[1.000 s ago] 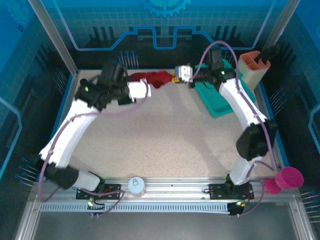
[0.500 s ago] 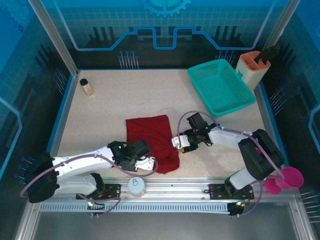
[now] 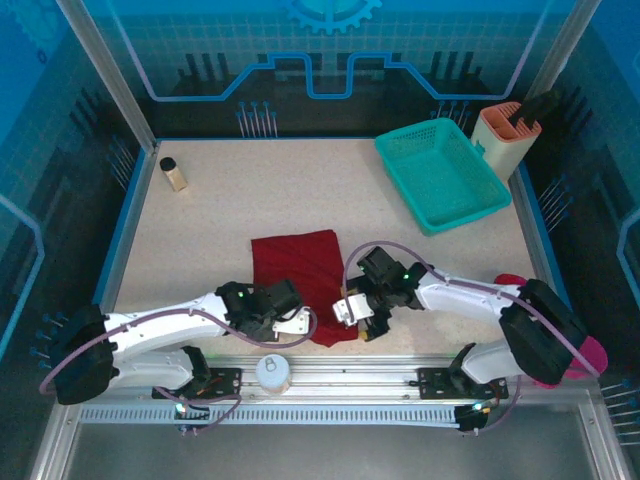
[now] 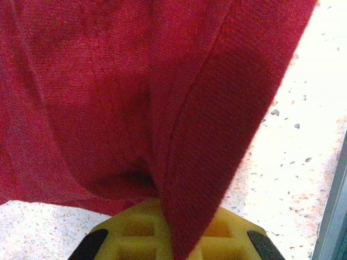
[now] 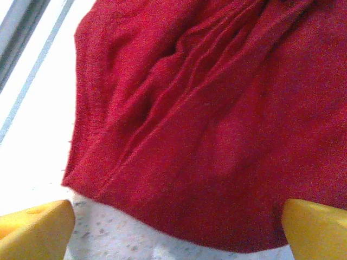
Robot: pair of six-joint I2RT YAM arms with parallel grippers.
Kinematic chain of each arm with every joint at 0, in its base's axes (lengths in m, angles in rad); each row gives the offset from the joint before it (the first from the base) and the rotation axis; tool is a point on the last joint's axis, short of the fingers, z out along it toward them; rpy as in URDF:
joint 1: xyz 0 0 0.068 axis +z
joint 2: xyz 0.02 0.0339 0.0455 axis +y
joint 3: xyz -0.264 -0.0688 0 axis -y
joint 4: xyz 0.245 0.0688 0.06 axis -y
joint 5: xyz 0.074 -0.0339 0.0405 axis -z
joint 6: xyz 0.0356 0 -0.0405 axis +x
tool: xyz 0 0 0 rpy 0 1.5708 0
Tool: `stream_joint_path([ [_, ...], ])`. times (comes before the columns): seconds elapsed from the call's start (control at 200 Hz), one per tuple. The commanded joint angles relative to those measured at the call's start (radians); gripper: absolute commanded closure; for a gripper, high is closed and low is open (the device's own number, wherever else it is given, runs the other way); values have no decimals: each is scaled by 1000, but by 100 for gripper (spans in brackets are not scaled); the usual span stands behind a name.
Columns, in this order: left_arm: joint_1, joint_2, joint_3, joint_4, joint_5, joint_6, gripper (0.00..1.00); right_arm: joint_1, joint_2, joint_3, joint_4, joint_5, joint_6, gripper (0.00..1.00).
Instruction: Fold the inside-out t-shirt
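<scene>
Against the frame half a second earlier, the right gripper (image 3: 352, 312) was found shifted toward the near edge of the table (image 3: 220, 230), at the near right corner of the inside-out t-shirt (image 3: 295, 270). Its jaws were spread wide and released, and the hem was seen between the fingertips. The left gripper (image 3: 300, 326) was unchanged, clenched on a fold at the garment's near edge. The t-shirt was recorded folded flat, centred by the near edge.

Counted:
- one t-shirt
- one teal mesh basket (image 3: 440, 178) at the far right corner
- one small bottle (image 3: 173, 174) at the far left
- one tan slotted holder (image 3: 505, 132) beside the basket

The surface was noted as speckled beige with a blue border, enclosed by blue-lit transparent panels.
</scene>
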Motion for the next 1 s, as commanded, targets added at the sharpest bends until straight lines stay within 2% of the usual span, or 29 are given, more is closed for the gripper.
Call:
stream_joint_path([
  [0.0, -5, -40, 20, 13, 35, -38, 100, 36, -54, -19, -49, -19, 117, 0],
  [0.075, -4, -47, 19, 15, 37, -39, 100, 43, -72, -26, -29, -32, 184, 0],
  [0.185, -4, -46, 21, 4, 41, -48, 100, 86, -69, -76, 48, 23, 226, 0],
  [0.345, -2, -51, 21, 6, 67, -57, 100, 106, 38, -45, 78, 82, 369, 0],
  [0.405, -2, -51, 22, 2, 66, -58, 100, 116, 81, -40, 90, 116, 384, 4],
  [0.44, -3, -51, 24, -1, 68, -56, 100, 126, 103, -38, 93, 131, 379, 10],
  [0.46, -2, -51, 25, -5, 68, -56, 100, 130, 112, -38, 96, 140, 377, 18],
  [0.485, -2, -52, 26, -8, 70, -55, 100, 132, 121, -39, 102, 148, 371, 33],
  [0.535, -2, -54, 30, -15, 72, -52, 100, 133, 131, -44, 111, 172, 349, 74],
  [0.565, -2, -55, 31, -21, 76, -50, 100, 134, 132, -43, 110, 190, 347, 83],
  [0.63, -2, -64, 33, -36, 90, -42, 100, 112, 109, -32, 77, 166, 385, 93],
  [0.7, -2, -86, 45, -62, 108, -22, 100, 87, 39, -32, 32, 64, 405, 100],
  [0.786, -4, -112, 98, -127, 147, 1, 100, 82, -72, -31, -54, -50, 378, 100],
  [0.886, -9, -118, 212, -262, 256, 60, 100, 59, -198, 5, -206, -149, 315, 100],
  [0.996, -16, -117, 307, -364, 290, 109, 100, -1, -273, 69, -350, -235, 265, 100],
])
